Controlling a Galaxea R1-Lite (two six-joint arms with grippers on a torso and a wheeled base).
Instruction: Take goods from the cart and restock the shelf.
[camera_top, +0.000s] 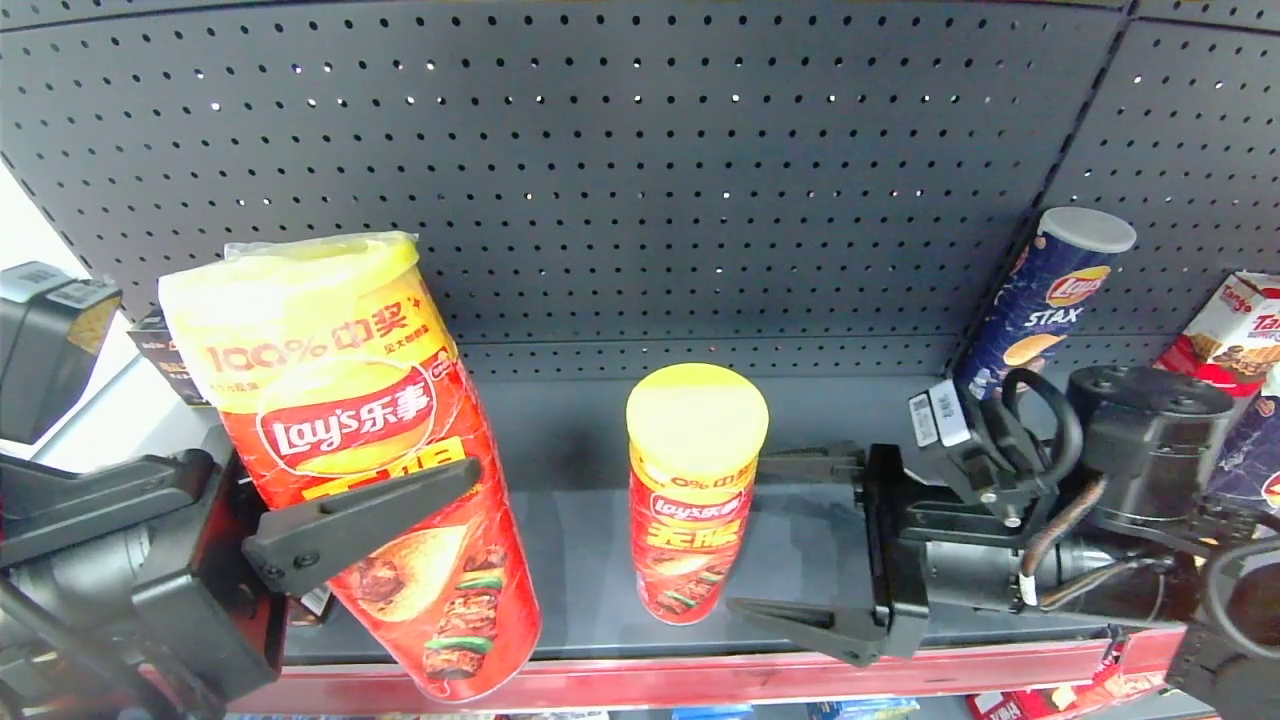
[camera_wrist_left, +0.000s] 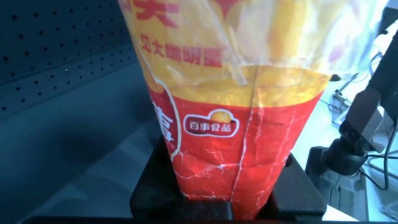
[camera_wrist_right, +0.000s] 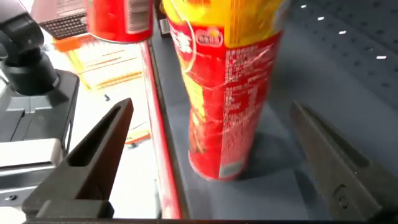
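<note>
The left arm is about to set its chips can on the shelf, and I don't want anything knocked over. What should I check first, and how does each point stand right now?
1. Hold: ok, the left gripper is shut on the large chips can.
2. Can upright: not ok, the large chips can tilts, with its base at the red front edge.
3. Landing spot: ok, bare shelf lies between it and the small chips can.
4. Neighbour stable: ok, the small chips can stands upright on the shelf.
5. Other arm: ok, the right gripper is open, its fingers clear of the small chips can.
6. Blue chips can: ok, far off at the right rear.
</note>
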